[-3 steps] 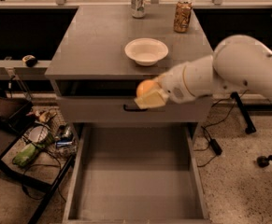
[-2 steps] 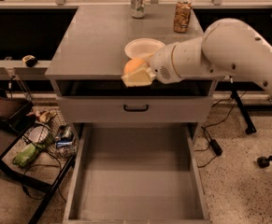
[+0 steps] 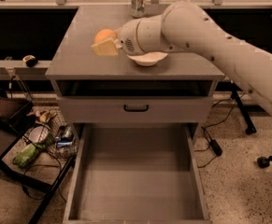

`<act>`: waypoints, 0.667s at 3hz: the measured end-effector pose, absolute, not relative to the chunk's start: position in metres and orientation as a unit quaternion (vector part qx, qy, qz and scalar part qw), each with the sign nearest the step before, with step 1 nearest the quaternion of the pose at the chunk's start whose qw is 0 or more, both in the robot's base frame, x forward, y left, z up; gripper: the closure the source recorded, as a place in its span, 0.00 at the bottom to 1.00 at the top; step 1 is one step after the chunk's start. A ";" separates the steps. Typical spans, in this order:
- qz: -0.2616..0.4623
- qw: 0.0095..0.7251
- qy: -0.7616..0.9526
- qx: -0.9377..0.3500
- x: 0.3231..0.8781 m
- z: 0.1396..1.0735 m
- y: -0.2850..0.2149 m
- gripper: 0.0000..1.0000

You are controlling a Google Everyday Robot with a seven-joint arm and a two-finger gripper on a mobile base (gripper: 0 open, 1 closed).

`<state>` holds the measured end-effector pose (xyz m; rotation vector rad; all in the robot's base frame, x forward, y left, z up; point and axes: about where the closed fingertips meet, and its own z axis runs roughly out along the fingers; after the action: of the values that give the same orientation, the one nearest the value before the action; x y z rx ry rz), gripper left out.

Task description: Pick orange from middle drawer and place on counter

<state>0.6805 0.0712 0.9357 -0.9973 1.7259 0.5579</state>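
Gripper (image 3: 103, 43) fingers clamped on orange (image 3: 105, 32) over counter (image 3: 77, 50), seemingly off the surface, beside white bowl (image 3: 147, 59); middle drawer (image 3: 135, 171) open.

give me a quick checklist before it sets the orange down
1. Grip: ok, the tool is shut on the orange.
2. Orange over the counter, not past its edge: ok.
3. Landing spot below bare: ok.
4. Apart from the white bowl and the can: ok, both lie to its right.
5. Height above the counter: cannot tell.
6. Middle drawer emptied: ok.
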 end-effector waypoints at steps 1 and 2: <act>0.229 0.522 0.714 -0.407 0.724 0.945 0.109 1.00; 0.225 0.512 0.735 -0.383 0.784 0.932 0.132 1.00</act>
<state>0.7837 0.1317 0.9321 -0.9203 1.7681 0.5417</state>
